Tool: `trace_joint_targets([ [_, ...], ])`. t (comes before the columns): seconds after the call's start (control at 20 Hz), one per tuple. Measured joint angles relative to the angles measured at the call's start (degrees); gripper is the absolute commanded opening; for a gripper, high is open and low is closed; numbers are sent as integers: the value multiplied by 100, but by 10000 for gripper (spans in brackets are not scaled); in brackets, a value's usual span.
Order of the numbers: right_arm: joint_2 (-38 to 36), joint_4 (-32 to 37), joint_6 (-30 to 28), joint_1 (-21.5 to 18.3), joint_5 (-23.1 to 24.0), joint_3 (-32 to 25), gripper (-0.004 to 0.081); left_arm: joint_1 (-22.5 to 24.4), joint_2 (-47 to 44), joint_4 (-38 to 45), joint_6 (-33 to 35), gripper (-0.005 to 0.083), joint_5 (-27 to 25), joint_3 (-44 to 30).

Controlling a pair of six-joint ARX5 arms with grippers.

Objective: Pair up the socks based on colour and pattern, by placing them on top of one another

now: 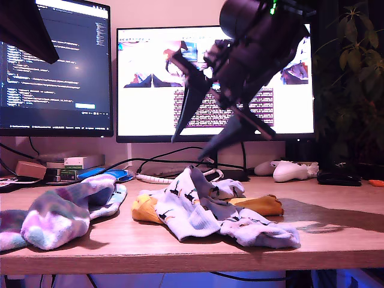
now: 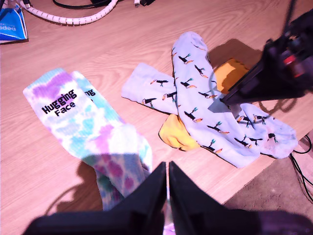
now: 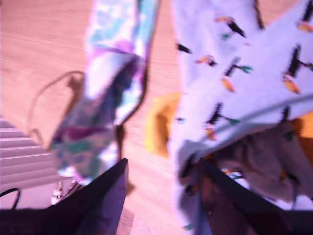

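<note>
tie-dye socks [image 2: 88, 127] lie overlapped on the desk [image 2: 98, 44], both lettered cuffs side by side, so that pair looks done. the two bird socks [image 2: 195, 93] cross each other near the desk's middle, touching but not lined up, with a mustard sock [image 2: 178, 134] poking out under them; can't tell if that's one mustard sock or two. my second gripper [image 1: 187, 149] hangs just above the bird socks, jaws spread, nothing pinched. my first gripper [image 2: 167, 174] sits high over the desk edge, jaws pressed together, empty. step in hand, i'd say: going in for a bird sock. next move needs a drop onto the top bird sock only, pinching it clear of the mustard, then laying it along its twin.
</note>
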Motion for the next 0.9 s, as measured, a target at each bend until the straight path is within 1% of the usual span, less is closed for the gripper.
trace_joint_targets([
  [0.15, 28, 2, 17, -63, 2, -2, 411, 0, 0, 0, -2, -19, 0, 0],
  [0.3, 35, 2, 155, -118, -9, 0, 411, 0, 0, 0, 0, -19, 0, 0],
  [0.4, 120, 17, 205, -144, -160, 0, 411, 0, 0, 0, -2, -19, 2, 0],
  [0.45, 238, 81, 299, -144, -271, 0, 411, 0, 0, -2, 0, -19, 2, 0],
  [0.5, 374, 186, 297, -144, -297, 0, 410, 0, 0, -2, -2, -19, 2, 0],
  [0.6, 693, 426, 483, -144, -299, 0, 398, 0, 0, -11, 0, -19, 2, 0],
  [0.65, 767, 507, 562, -144, -297, 0, 357, 0, 0, -11, 0, -19, 0, 0],
  [0.7, 776, 531, 581, -144, -295, 0, 253, 0, 0, -11, 0, -19, 2, 0],
  [0.75, 761, 577, 599, -144, -295, 0, 118, 0, 0, -13, -2, -19, 0, 0],
  [0.8, 750, 610, 599, -144, -289, 0, 10, 0, 0, -13, 0, -19, 2, 0],
  [0.85, 741, 643, 597, -144, -291, 0, -11, 0, 0, -13, -2, -19, 2, 0],
  [0.9, 739, 645, 597, -153, -308, 0, -11, 0, 0, -13, -2, -19, 2, 0],
])
